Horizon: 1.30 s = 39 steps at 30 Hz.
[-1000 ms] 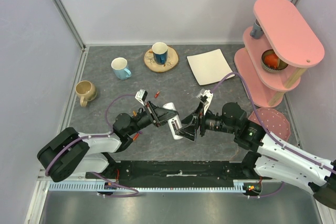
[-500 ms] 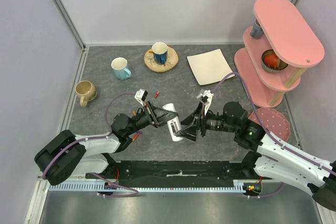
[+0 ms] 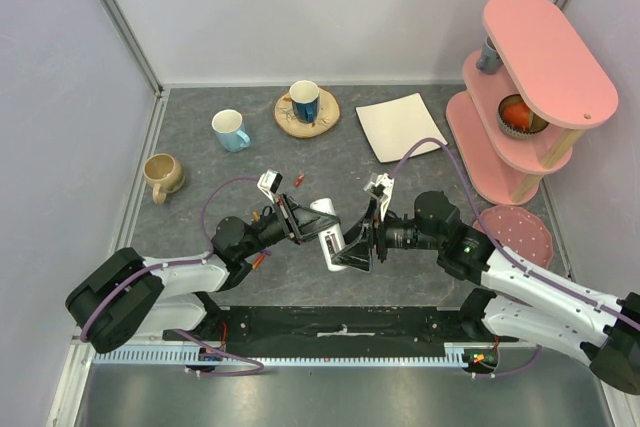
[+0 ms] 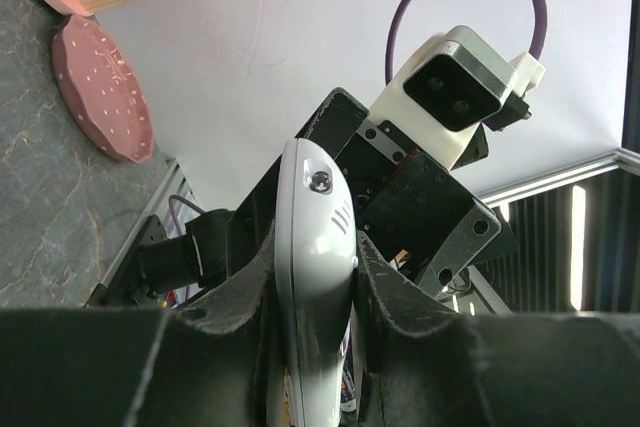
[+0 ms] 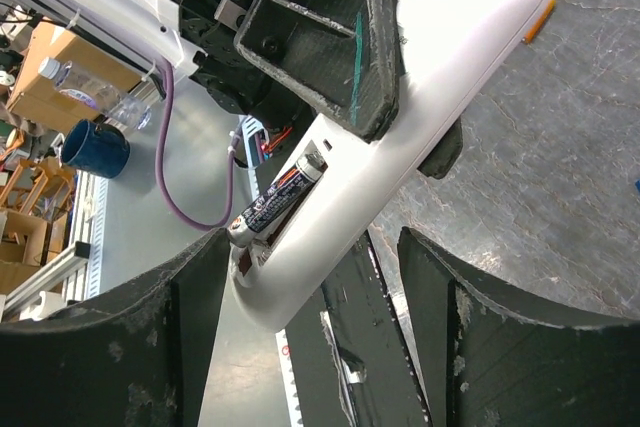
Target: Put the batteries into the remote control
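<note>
My left gripper (image 3: 306,221) is shut on the remote control (image 3: 328,231), a white bar held off the table and squeezed edge-on between the fingers (image 4: 420,287). Its open compartment shows in the right wrist view, where one of the batteries (image 5: 279,198) lies tilted in the remote control (image 5: 430,97), one end sticking out. My right gripper (image 3: 352,251) stands open around the remote's near end, and its left finger (image 5: 150,317) is close to that battery's end. A red-orange battery (image 3: 299,180) lies on the table behind the remote.
At the back stand a light blue mug (image 3: 231,130), a dark blue mug (image 3: 305,101) on a wooden coaster and a square white plate (image 3: 400,126). A tan mug (image 3: 162,175) is at the left. A pink tiered stand (image 3: 530,77) and a pink disc (image 3: 518,231) are at the right.
My right gripper has moved a little left, further over the remote's near end, and its jaws have narrowed slightly. The left gripper and the remote have stayed put.
</note>
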Each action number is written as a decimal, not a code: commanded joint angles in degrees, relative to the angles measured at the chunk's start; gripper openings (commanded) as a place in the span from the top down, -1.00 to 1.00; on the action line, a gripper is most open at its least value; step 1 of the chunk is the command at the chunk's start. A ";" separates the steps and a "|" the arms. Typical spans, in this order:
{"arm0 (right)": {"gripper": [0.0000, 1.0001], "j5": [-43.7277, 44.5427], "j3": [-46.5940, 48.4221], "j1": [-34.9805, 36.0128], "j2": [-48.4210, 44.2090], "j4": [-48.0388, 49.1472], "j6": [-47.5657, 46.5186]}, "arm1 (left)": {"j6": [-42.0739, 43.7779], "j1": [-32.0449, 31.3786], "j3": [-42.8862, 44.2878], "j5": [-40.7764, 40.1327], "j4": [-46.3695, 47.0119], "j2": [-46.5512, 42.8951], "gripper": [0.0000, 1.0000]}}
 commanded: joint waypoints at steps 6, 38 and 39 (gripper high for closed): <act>-0.49 -0.53 1.07 -0.10 1.44 1.88 0.01 | 2.18 -0.27 1.79 1.82 21.50 -1.16 0.96; -0.40 -3.87 3.35 -1.86 6.71 2.93 3.88 | 4.99 -1.58 2.32 6.48 21.50 -4.23 0.96; -0.40 -3.96 3.44 -1.94 6.89 2.93 3.97 | 5.08 -1.67 2.49 6.57 21.50 -4.15 0.96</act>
